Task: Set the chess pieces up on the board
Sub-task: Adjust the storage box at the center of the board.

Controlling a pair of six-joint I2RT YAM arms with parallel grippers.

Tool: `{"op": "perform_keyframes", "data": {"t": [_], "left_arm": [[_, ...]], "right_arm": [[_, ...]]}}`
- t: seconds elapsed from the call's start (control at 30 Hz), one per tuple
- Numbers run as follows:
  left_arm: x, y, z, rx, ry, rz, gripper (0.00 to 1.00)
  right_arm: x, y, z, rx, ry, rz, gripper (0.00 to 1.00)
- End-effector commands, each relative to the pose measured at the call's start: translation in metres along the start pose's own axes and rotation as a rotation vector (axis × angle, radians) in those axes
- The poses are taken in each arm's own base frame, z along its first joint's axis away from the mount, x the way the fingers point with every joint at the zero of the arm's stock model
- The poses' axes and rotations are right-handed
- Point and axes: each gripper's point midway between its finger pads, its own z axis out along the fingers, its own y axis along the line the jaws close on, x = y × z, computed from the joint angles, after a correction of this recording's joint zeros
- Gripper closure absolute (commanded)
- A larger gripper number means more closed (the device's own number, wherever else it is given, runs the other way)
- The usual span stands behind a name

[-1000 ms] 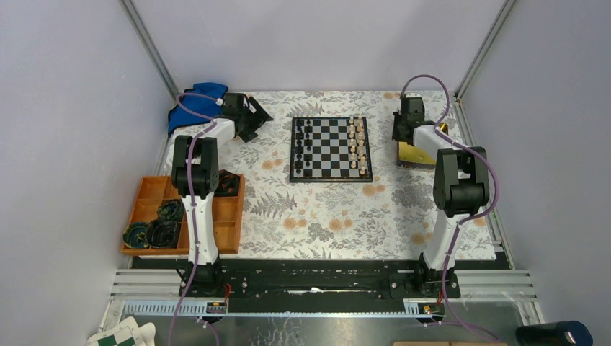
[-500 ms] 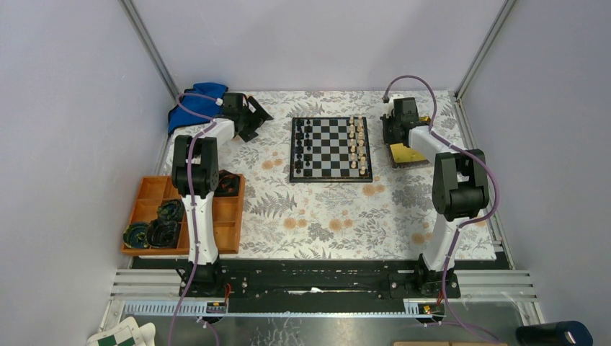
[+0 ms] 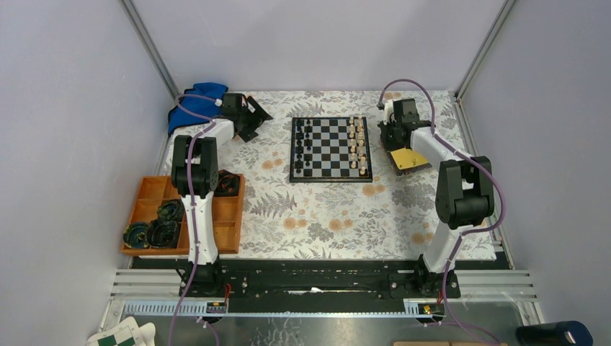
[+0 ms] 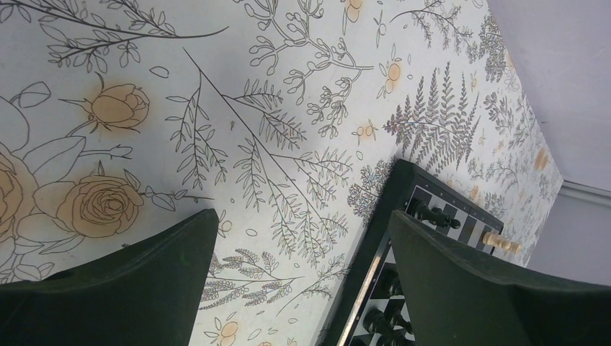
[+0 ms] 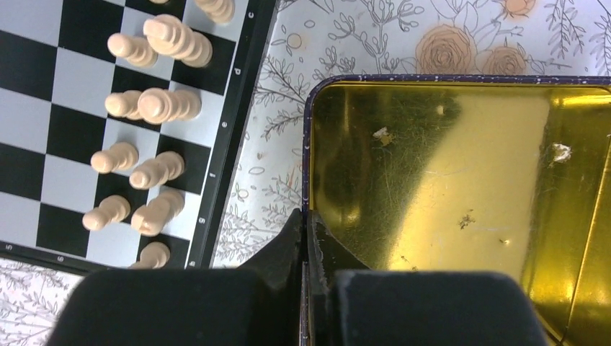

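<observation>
The black-and-white board lies at the back middle of the table. Black chess pieces stand in its left columns and pale ones in its right columns. In the right wrist view the pale pieces stand in two columns by the board's edge. My right gripper is shut on the wall of an empty gold tin, just right of the board. My left gripper is open over the floral cloth, left of the board's corner, holding nothing. A black piece shows past its finger.
A blue cloth is bunched at the back left corner. An orange tray with dark round parts sits near the left arm. The gold tin is close to the board's right edge. Grey walls enclose the table.
My right gripper has shifted the gold tin slightly leftward, closer to the board's right edge. The left arm has not moved.
</observation>
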Motion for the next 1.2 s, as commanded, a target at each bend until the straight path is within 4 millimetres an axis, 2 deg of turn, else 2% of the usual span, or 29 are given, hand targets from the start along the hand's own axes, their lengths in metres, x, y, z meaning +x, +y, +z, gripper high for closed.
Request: {"op": "perform_keyframes", "data": {"t": [0.0, 0.37, 0.53, 0.63, 0.8, 0.93, 0.97, 1.03, 1.17], "left_arm": [[0.051, 0.072, 0.013, -0.19, 0.142, -0.048, 0.01], [0.052, 0.071, 0.013, -0.184, 0.145, -0.058, 0.01], [0.052, 0.071, 0.013, -0.181, 0.146, -0.06, 0.01], [0.053, 0.07, 0.013, -0.176, 0.15, -0.064, 0.01], [0.055, 0.069, 0.015, -0.172, 0.158, -0.075, 0.01], [0.054, 0.069, 0.015, -0.17, 0.158, -0.08, 0.01], [0.054, 0.068, 0.016, -0.167, 0.158, -0.08, 0.01], [0.054, 0.067, 0.017, -0.165, 0.159, -0.082, 0.01], [0.051, 0.065, 0.016, -0.157, 0.157, -0.085, 0.01]], "right_arm": [[-0.012, -0.001, -0.027, 0.019, -0.055, -0.047, 0.93], [0.003, 0.0, -0.022, 0.016, -0.012, -0.031, 0.88], [0.006, 0.002, -0.023, 0.014, -0.005, -0.015, 0.74], [0.006, 0.002, -0.028, 0.018, -0.011, 0.004, 0.63], [-0.006, -0.001, -0.047, 0.057, -0.046, 0.097, 0.6], [-0.018, -0.01, -0.071, 0.175, -0.085, 0.239, 0.59], [-0.018, -0.019, -0.08, 0.248, -0.097, 0.275, 0.59], [-0.012, -0.031, -0.093, 0.362, -0.085, 0.358, 0.58], [0.02, -0.054, -0.115, 0.598, -0.023, 0.557, 0.59]]}}
